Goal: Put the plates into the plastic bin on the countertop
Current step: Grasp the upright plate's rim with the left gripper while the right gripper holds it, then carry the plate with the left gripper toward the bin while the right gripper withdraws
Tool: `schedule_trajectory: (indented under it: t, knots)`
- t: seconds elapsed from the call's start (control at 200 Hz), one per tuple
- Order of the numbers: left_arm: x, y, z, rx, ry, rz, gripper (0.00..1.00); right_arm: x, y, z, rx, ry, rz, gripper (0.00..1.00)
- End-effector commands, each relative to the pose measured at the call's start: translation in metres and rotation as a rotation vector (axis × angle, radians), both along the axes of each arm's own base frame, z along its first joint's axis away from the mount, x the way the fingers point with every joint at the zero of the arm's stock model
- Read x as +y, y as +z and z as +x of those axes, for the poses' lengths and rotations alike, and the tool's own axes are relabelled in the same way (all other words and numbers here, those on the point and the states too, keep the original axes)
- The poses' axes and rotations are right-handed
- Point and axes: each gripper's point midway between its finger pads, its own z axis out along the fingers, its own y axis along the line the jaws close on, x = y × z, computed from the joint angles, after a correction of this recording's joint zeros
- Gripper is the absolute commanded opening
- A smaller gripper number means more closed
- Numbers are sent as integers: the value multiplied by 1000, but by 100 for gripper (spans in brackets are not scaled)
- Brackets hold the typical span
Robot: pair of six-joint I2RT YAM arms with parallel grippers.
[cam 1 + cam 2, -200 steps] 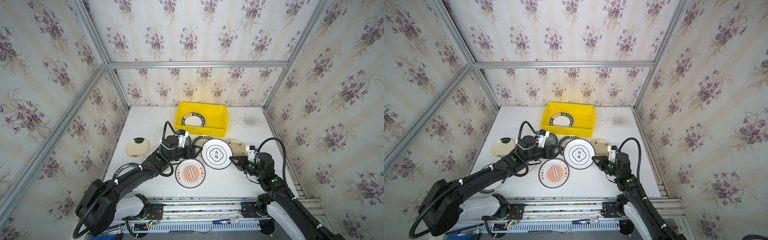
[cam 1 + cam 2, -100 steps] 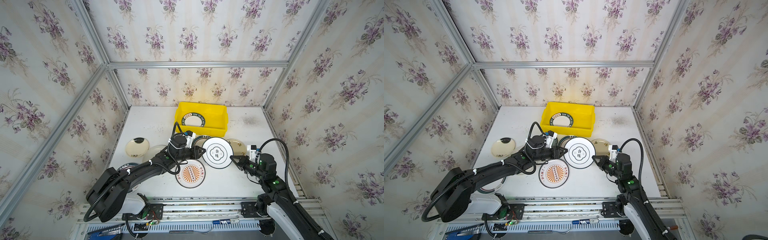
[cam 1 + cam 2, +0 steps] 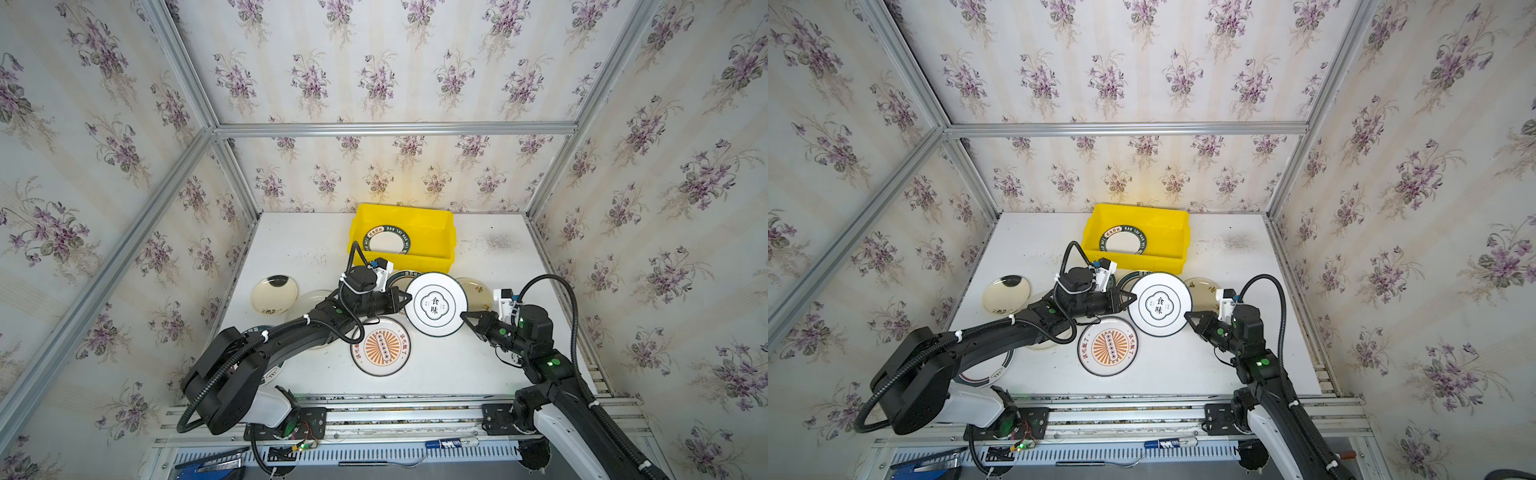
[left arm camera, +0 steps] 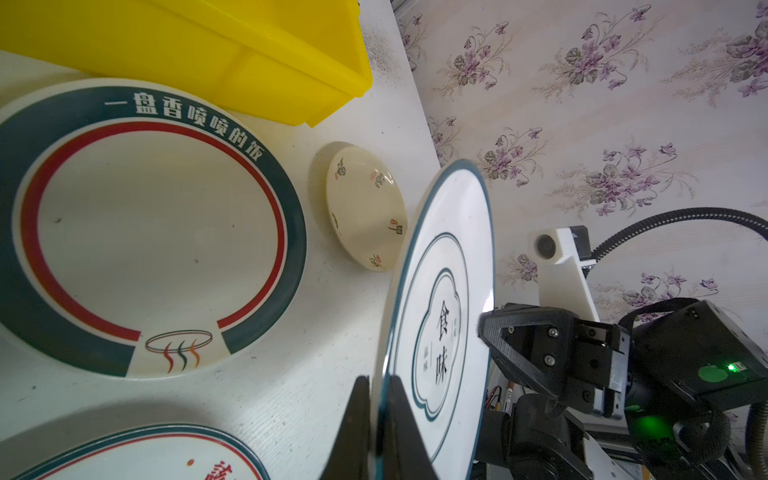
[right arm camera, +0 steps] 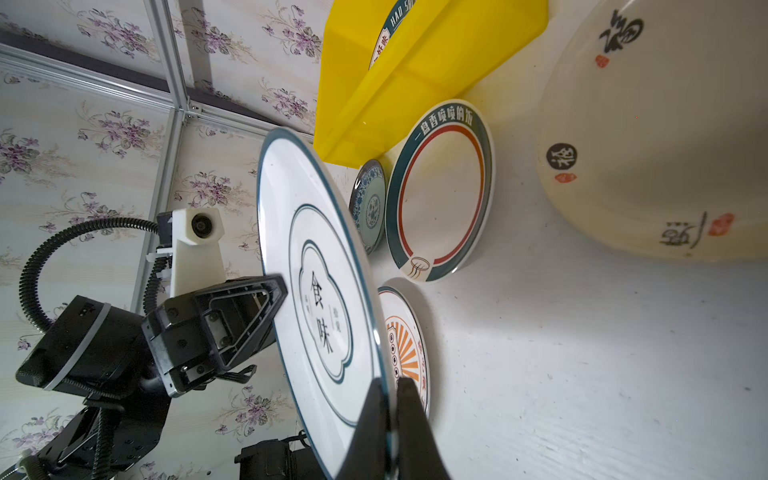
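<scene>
in both top views, arms reach inward, left pincer [image 3: 408, 297] and right pincer [image 3: 464, 316] clamping the white plate [image 3: 434, 304].

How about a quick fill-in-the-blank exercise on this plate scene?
1. The white plate, pinched by the left gripper and right gripper, bears ____ large black characters.
2. The plastic bin is coloured ____.
3. The bin holds exactly ____ dark-rimmed plate.
4. The sunburst plate on the countertop has ____ rays.
Missing words: two, yellow, one, orange.
</scene>
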Motion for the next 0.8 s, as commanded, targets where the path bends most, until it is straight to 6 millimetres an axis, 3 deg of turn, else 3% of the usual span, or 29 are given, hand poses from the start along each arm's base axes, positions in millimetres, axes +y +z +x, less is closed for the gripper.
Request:
schedule_trajectory:
  t: [0.0, 0.115, 0.28, 0.425, 0.795]
  knots:
    - [-3, 3, 0, -34, -30, 11, 0, 5, 18, 3, -59, 20, 44, 10]
    - [-3, 3, 0, -34, -30, 17, 0, 5, 20, 1, -71, 19, 45, 43]
    - [-1, 7, 3, -48, -21, 23, 0, 3, 14, -1, -62, 14, 38, 71]
    - [0, 13, 5, -64, -12, 31, 0, 3, 13, -3, -63, 15, 43, 79]
    - [3, 27, 13, -94, 11, 26, 0, 3, 10, -5, -53, 15, 45, 81]
